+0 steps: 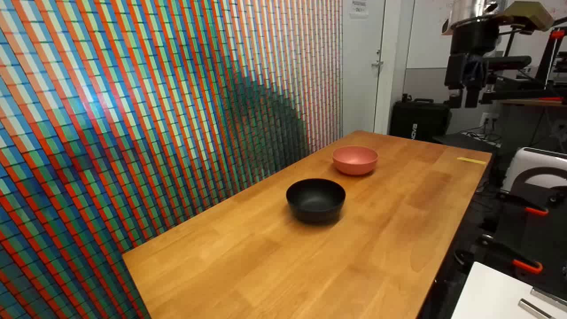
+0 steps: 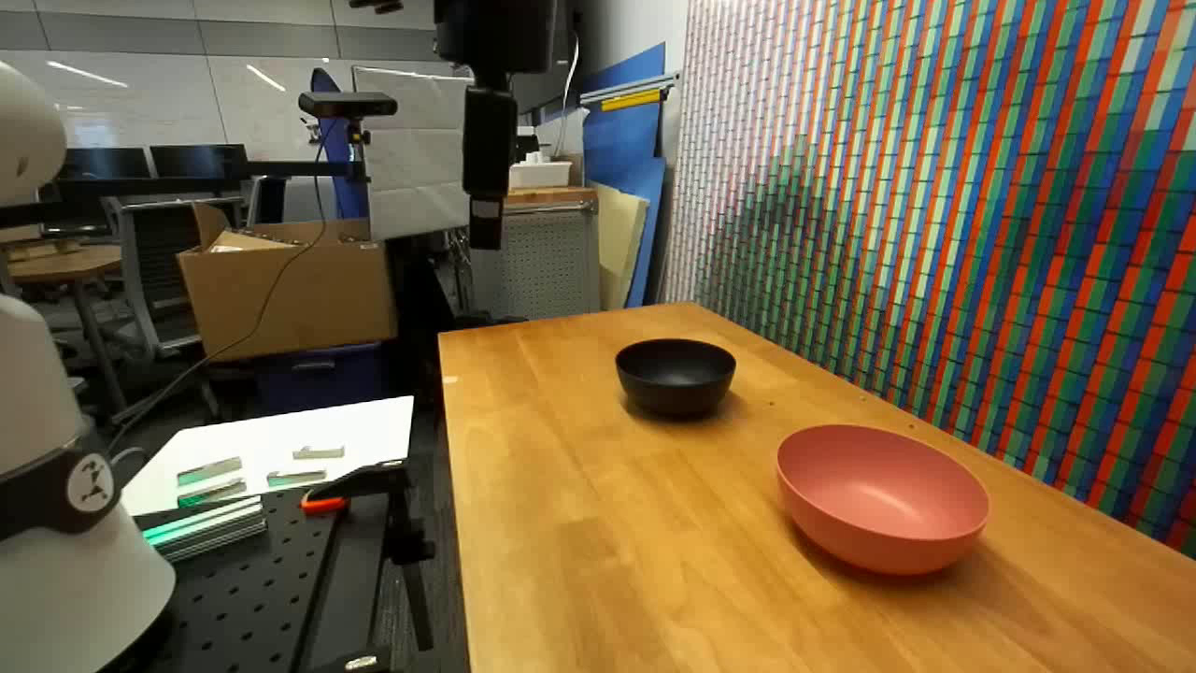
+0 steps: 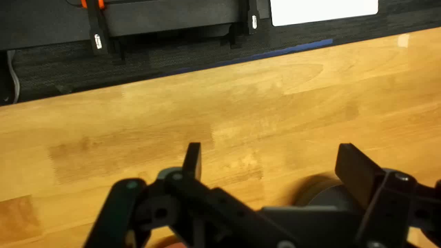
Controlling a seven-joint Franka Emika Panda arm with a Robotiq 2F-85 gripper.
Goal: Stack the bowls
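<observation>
The black bowl (image 1: 315,201) stands upright on the wooden table (image 1: 248,270), apart from the salmon-pink bowl (image 1: 355,161), which is also upright. Both exterior views show the two bowls, black (image 2: 676,377) and pink (image 2: 883,500), with bare wood between them. My gripper (image 1: 463,99) hangs high above table level, and it also shows in an exterior view (image 2: 486,229). In the wrist view the gripper (image 3: 270,146) is open with nothing between its fingers. There the black bowl (image 3: 330,198) is partly hidden behind the right finger, and only a sliver of the pink bowl (image 3: 175,245) shows at the bottom edge.
A colourful striped wall (image 1: 168,110) runs along one long side of the table. Along the opposite side are a black perforated bench (image 2: 252,598) with clamps, a white board (image 2: 364,430) and the robot's base (image 2: 56,579). A cardboard box (image 2: 290,299) stands behind.
</observation>
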